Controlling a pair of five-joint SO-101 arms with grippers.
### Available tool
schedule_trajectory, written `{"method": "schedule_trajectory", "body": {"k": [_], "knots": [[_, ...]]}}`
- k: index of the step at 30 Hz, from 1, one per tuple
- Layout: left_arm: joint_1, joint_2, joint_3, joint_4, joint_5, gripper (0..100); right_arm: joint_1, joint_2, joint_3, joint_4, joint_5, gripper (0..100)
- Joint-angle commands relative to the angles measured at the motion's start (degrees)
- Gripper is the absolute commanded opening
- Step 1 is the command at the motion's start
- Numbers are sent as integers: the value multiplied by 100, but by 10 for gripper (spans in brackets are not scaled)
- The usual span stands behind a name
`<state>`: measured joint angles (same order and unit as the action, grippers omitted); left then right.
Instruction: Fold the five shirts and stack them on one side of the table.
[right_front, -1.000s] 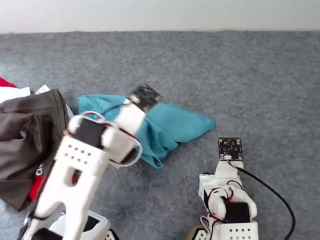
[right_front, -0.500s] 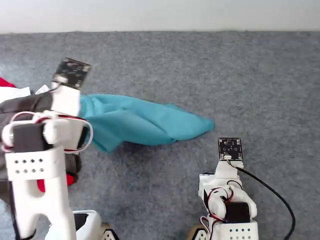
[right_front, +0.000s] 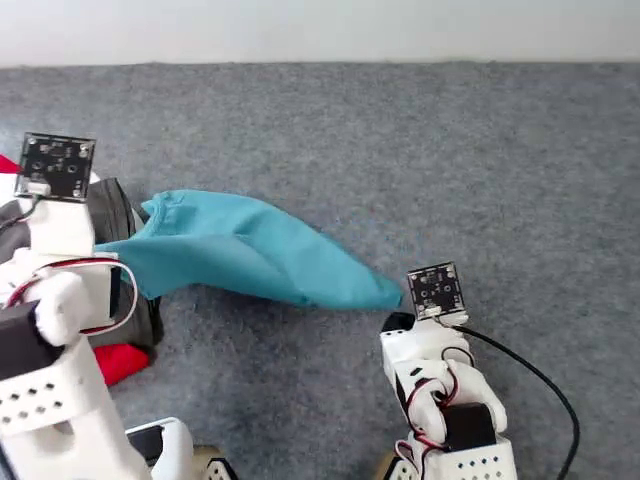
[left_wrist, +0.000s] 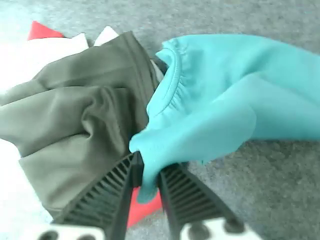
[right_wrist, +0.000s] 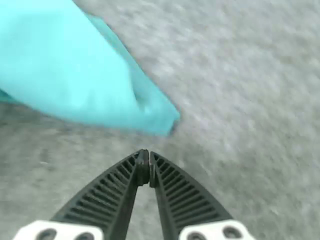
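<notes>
Your worktop (right_front: 450, 150) has a grey, carpet-like surface, and on it the teal shirt (right_front: 250, 255) rests its low tip near the middle front, while at the left edge lies a heap with an olive shirt (left_wrist: 75, 115) crumpled over a red shirt (right_front: 120, 362) and a white shirt (left_wrist: 20, 60).

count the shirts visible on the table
4: a teal shirt pinched in the left gripper; a dark olive shirt, a white one and a red one piled on the left side. A fifth may be hidden.
</notes>
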<state>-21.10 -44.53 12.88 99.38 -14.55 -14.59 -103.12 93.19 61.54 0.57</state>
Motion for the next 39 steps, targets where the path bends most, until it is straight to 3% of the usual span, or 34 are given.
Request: {"method": "schedule_trajectory", "body": {"k": [1, 7, 16, 21, 27, 39], "knots": [[-79, -105, -171, 123, -53, 14, -514, 48, -404, -101, -246, 8], [-88, -114, -136, 123, -44, 14, -901, 769, -967, -84, -255, 8], [-88, -114, -110, 114, -9, 14, -1138, 5095, -4308, 602, -580, 8], [-97, -114, -110, 114, -9, 15, -1147, 6958, -5292, 646, -114, 8], [-97, -114, -110, 114, 229, 15, -1147, 8716, -5749, 418, 1389, 8], [-88, -114, -110, 114, 519, 15, -752, 11758, -8422, -919, 2277, 8]]}}
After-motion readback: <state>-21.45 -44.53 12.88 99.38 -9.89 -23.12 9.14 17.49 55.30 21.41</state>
